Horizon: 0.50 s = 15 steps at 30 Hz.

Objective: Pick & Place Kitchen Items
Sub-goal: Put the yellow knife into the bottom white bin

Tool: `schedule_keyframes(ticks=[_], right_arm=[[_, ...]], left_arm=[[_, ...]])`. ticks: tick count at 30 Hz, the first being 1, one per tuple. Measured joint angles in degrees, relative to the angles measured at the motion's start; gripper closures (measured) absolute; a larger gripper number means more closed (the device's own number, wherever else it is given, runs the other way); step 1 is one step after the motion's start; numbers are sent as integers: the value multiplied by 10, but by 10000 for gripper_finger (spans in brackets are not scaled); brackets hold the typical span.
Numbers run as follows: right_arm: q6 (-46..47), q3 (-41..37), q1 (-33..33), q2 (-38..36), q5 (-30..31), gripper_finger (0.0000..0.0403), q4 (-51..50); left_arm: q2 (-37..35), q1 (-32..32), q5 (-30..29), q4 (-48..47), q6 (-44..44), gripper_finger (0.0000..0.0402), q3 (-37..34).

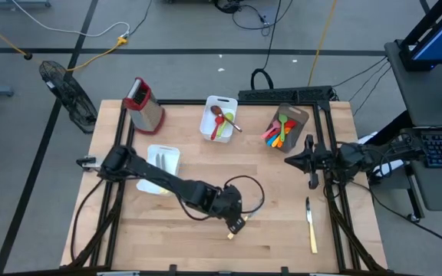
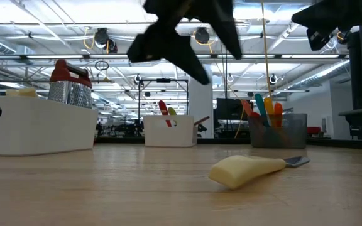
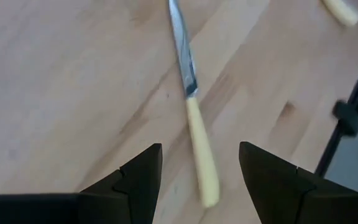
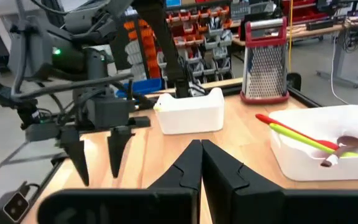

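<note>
Approach step: left gripper, fingers partly open, hovers over cream-handled knife at table's near side; next, descend and clamp; right gripper closed, idle at right edge.

On the counter: two cream-handled knives lying loose, two white tubs, one brown holder, one red-topped metal grater. Two robot arms present. Utensils inside the containers cannot be counted reliably.
</note>
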Motion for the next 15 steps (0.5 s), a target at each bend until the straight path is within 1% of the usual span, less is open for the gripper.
schedule_keyframes(ticks=[3,8,15], right_arm=[[-5,0,0,0,-1,399,-1],[-6,0,0,0,-2,399,-1],[-7,0,0,0,-2,399,-2]], left_arm=[[18,-5,-12,31,-32,183,0],[37,-8,-15,71,-82,183,0],[51,-13,-38,81,-129,183,11]])
